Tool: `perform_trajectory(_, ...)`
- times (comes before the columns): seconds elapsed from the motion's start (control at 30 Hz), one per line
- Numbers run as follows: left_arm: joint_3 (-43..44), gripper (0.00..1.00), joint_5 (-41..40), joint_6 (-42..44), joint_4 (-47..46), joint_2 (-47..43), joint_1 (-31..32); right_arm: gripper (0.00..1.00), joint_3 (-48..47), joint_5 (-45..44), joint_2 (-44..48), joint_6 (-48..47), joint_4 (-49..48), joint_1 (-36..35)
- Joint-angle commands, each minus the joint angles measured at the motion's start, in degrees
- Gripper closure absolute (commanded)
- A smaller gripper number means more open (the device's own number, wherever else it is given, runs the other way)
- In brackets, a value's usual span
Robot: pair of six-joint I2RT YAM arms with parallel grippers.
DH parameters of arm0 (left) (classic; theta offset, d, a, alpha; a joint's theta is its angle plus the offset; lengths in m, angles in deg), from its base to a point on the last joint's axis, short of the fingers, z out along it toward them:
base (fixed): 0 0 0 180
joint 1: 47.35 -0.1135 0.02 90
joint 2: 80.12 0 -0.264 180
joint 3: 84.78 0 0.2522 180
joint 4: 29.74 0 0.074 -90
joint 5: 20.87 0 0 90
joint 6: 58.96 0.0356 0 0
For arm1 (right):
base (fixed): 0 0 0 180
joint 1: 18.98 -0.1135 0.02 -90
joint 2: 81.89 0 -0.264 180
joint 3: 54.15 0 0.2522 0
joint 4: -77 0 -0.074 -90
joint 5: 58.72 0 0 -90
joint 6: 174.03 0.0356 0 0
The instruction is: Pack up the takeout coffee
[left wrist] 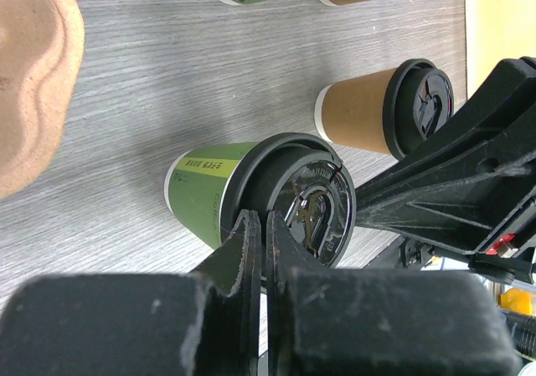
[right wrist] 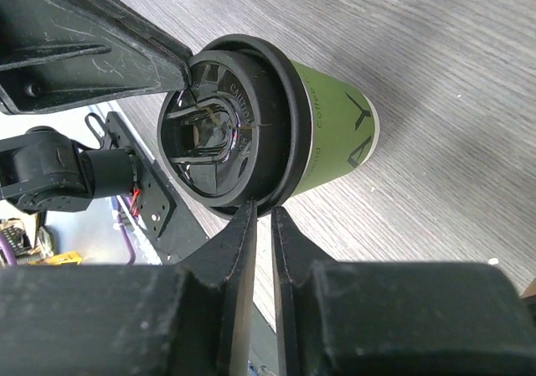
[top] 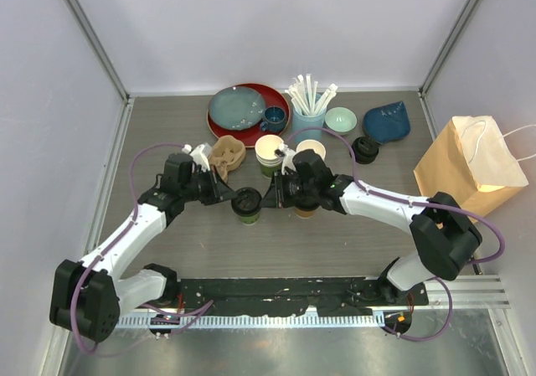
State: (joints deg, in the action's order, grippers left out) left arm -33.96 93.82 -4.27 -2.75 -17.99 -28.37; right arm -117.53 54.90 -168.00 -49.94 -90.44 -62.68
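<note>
Pressing on the green cup's lid from both sides

Green cup (left wrist: 201, 192) stands upright mid-table, between the two arms, with its black lid (left wrist: 306, 200) on. Brown cup (left wrist: 356, 112) stands just beside it, also lidded, with nothing gripping it. Paper bag (top: 469, 167) sits well apart at the right edge of the table (top: 335, 238). A pulp cup carrier (top: 226, 154) is just behind the left arm.

The left gripper (left wrist: 261, 225) has its jaws drawn almost flat together, tips on the lid's rim, both fingers on the same side of it with nothing between them. I read that as a push on the lip. The right gripper (right wrist: 264, 217) is down to a thin slit and meets the opposite side of the same rim. It looks like a push there too, though how firm I can't tell.

My handling read:
- The cup is thin paper, light if empty and top-heavy if filled. I can't see inside.
- The wall is soft and will buckle under a hard squeeze.
- The lid is stiff, glossy plastic, so it is slick, and it is only a press fit.
- Lifting by the rim alone risks popping the lid off.

I'd rather hold the paper wall just under the lid, where the rolled rim stiffens it, with moderate force, and keep the cup upright all the way.
</note>
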Motion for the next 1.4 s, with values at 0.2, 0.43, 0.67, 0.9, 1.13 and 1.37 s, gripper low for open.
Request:
perform_trajectory(0.2, 2.2, 0.81, -1.9, 5.9, 1.5, 1.7, -2.5, 0.75, -4.0, -4.8, 1.3, -4.5, 7.4, -0.3)
perform_trajectory(0.43, 4.6, 0.69, 2.4, 6.2, -2.5, 1.3, -2.5, 0.72, -5.4, -3.8, 1.7, -4.9, 6.8, -0.4)
perform_trajectory(0.67, 4.7, 0.68, 6.7, 7.4, -4.7, 0.8, -2.5, 0.71, -7.2, -4.5, 2.4, -6.7, 8.9, -0.4)
perform_trajectory(0.9, 6.8, 0.65, 8.4, 12.0, -5.7, -0.2, -2.5, 0.64, -9.5, -7.7, 5.5, -9.8, 12.5, -0.4)
perform_trajectory(1.13, 13.4, 0.65, 11.0, 21.2, -4.5, 0.1, -2.1, 0.54, -12.5, -14.6, 14.9, -11.5, 24.7, 5.6)
perform_trajectory(1.37, 21.6, 0.64, 8.8, 36.9, 5.6, 4.5, 10.2, 0.46, -6.4, -18.4, 24.1, -13.2, 30.5, 18.2)
